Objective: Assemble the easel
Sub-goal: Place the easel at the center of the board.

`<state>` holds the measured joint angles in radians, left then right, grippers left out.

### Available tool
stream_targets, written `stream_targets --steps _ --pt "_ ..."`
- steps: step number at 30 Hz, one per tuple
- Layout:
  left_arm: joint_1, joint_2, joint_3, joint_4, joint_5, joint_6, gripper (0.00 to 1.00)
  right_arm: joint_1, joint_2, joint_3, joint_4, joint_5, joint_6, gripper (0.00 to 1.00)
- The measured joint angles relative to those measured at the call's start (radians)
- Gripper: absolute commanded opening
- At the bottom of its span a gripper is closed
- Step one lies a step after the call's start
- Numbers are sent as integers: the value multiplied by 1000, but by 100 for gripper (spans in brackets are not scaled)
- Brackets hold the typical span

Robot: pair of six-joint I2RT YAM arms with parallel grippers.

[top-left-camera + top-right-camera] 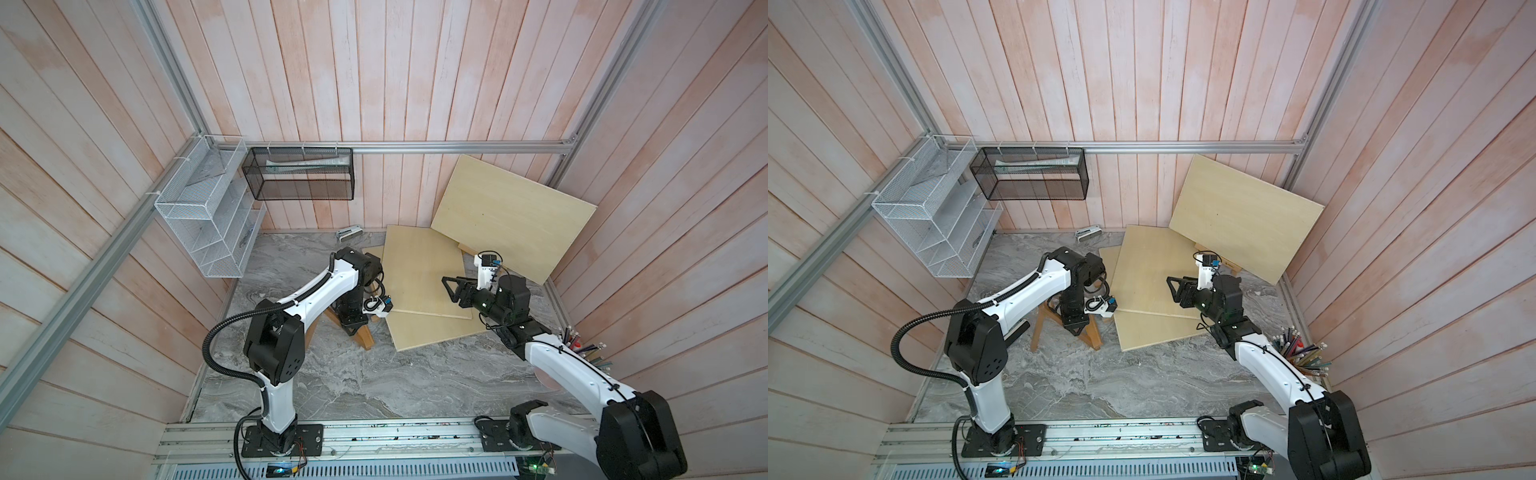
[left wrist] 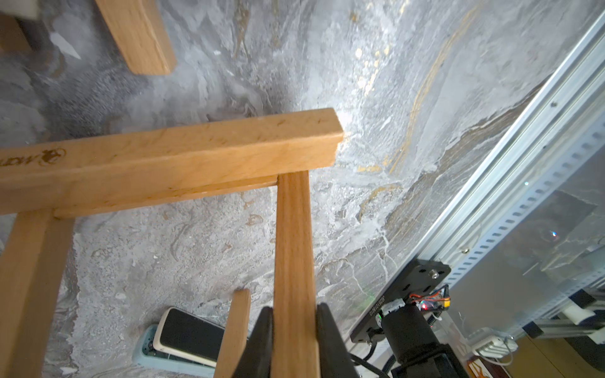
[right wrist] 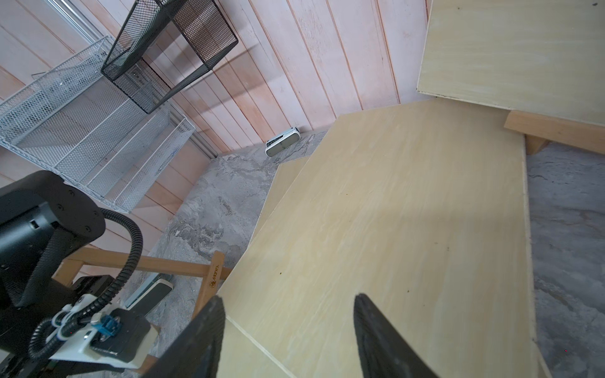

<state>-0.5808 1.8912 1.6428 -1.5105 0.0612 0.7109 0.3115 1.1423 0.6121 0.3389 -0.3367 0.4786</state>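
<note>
The wooden easel (image 1: pixel 1038 328) stands on the marble table under my left arm, partly hidden by it in both top views. In the left wrist view its crossbar (image 2: pixel 163 157) joins an upright leg (image 2: pixel 293 245). My left gripper (image 2: pixel 294 330) is shut on that leg, one jaw against each side; from above the gripper (image 1: pixel 353 328) points down onto the frame. A thin strut (image 2: pixel 235 327) runs beside the held leg. My right gripper (image 3: pixel 288 297) is open and empty, hovering over the flat plywood boards (image 3: pixel 409 212); it shows from above (image 1: pixel 449 286) too.
Two plywood boards (image 1: pixel 424 274) lie stacked at centre right; a third (image 1: pixel 511 216) leans on the back wall over a wooden piece (image 3: pixel 556 131). A white wire rack (image 1: pixel 208 216), black mesh basket (image 1: pixel 299 174), pencil cup (image 1: pixel 1300 349) and a small dark device (image 2: pixel 186 340) are nearby.
</note>
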Motion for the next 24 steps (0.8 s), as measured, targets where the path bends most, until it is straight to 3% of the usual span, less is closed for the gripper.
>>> stream_targets --steps 1,2,3,9,16,21,24 --pt "-1 6 -6 46 13 3 62 -1 0 0 -1 0 -1 65" --pt "-2 21 -8 89 18 2 95 -1 0 2 -4 0 -1 65" --pt "-3 41 -13 136 23 6 100 -2 0 5 -8 0 -2 65" --pt "11 61 -70 281 17 3 100 -7 3 35 -43 0 -7 66" --pt "5 -101 -70 452 26 -22 100 -7 32 89 -101 11 -12 67" --pt "-23 -134 100 507 86 -149 100 -7 33 106 -137 22 -12 68" --pt "-59 -154 75 620 89 -267 100 -7 40 127 -167 26 -16 68"
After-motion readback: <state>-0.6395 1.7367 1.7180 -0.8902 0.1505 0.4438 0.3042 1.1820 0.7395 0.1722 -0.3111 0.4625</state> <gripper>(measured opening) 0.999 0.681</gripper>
